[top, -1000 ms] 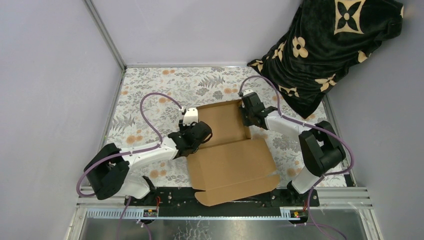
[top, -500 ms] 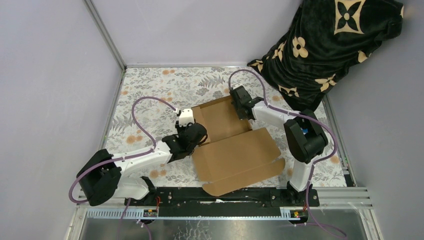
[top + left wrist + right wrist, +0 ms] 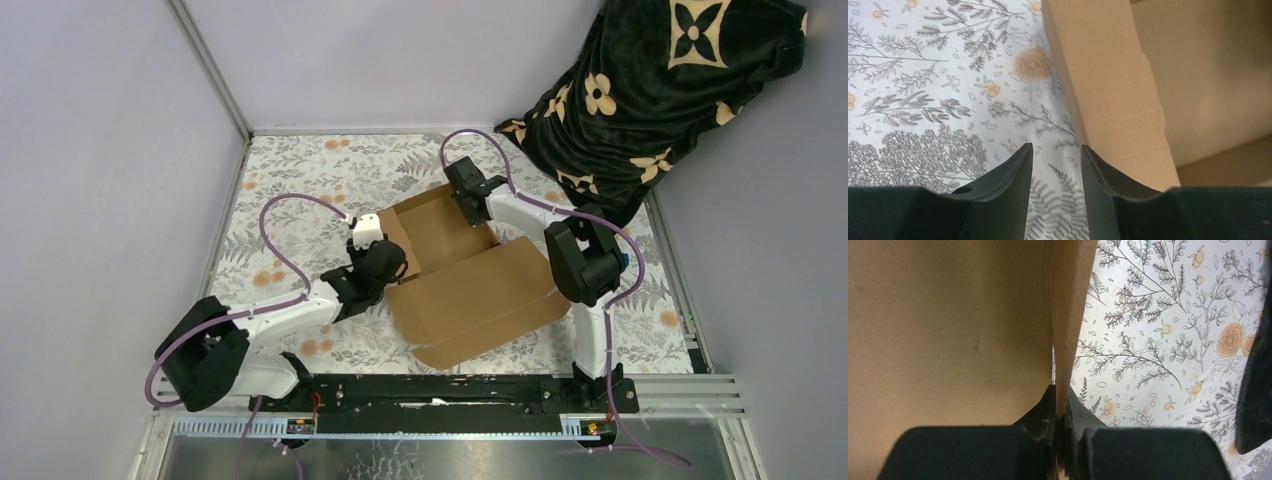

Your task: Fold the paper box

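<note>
**Desk:** What do you have nearest you on the worktop?

**Field:** Two arms, bolted at your near edge. Your left arm reaches in from the left and your right arm rises on the right. One paper box lies between them on the floral worktop. Its broad brown panel slants nearest you, and a shallow tray with raised walls sits just beyond.

**Desk:** And the jaws?

**Field:** Your left jaws are parted over bare cloth, grasping nothing, just beside the tray's left wall. Farther back, your right jaws are clenched on the tray's right wall, the cardboard edge pinched between the two fingers. Beyond that, one dark blanket with cream flowers slumps in the far right corner.
</note>
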Controlling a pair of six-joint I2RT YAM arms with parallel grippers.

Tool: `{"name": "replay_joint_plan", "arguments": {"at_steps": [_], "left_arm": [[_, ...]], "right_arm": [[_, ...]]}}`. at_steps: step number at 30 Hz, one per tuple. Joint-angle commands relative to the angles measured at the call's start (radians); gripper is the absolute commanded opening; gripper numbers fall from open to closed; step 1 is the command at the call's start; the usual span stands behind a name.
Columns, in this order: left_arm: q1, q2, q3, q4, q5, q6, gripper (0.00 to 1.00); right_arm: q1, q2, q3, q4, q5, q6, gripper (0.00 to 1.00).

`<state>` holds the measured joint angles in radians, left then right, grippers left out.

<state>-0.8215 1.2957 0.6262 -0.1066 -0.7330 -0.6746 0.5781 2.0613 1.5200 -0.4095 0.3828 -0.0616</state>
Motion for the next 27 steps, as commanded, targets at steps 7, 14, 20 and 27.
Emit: {"name": "replay_joint_plan", "arguments": {"at_steps": [7,14,20,27], "left_arm": [[0.200,0.120,0.042,0.181,0.155,0.081,0.47],[0.209,0.052,0.041,0.175,0.237,0.061,0.48],[0.209,-0.079,0.023,0.122,0.248,0.052,0.49],[0.209,-0.014,0.021,0.136,0.285,0.041,0.49]], "right_arm": [[0.005,-0.003,-0.018,-0.034,0.069,-0.005,0.00],[0.006,-0.010,-0.054,-0.004,0.043,0.001,0.00],[0.005,-0.024,-0.075,0.018,0.028,0.007,0.00],[0.005,-0.028,-0.086,0.029,0.019,0.009,0.00]]}}
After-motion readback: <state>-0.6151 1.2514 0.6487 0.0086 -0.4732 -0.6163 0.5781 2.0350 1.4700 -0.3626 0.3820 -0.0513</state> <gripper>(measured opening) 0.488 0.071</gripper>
